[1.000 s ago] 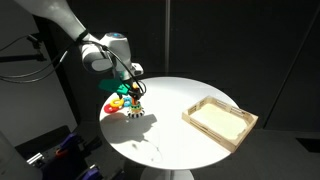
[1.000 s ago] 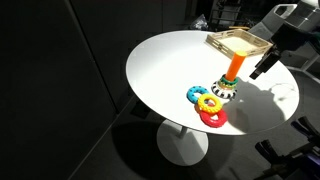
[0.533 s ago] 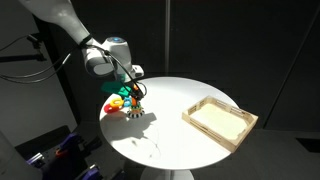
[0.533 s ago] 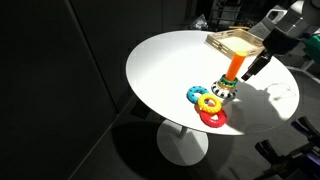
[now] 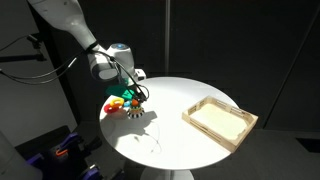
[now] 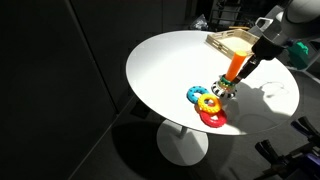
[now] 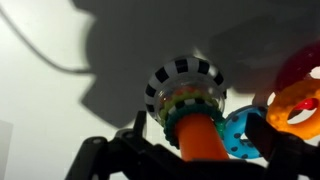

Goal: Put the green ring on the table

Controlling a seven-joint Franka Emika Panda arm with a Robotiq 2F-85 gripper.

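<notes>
Hand [image 6: 241,76] open, angled down from the bent arm [image 5: 70,25], astride the orange post [image 7: 200,140].

the round white tabletop [image 6: 165,70] carries a rectangular light wooden tray [image 5: 220,120], a striped-base stacking toy [image 6: 222,90], a red plastic ring [image 6: 212,119], a yellow plastic ring [image 6: 210,103] and a blue plastic ring [image 6: 195,94].

No text, label, brand mark or number can be read in any view. The robot arm [image 5: 105,62], the wooden tray [image 5: 219,120] and the yellow ring [image 6: 209,102] show too small or too blurred for lettering. The stacker base [image 7: 183,80] carries black-and-white stripes.
</notes>
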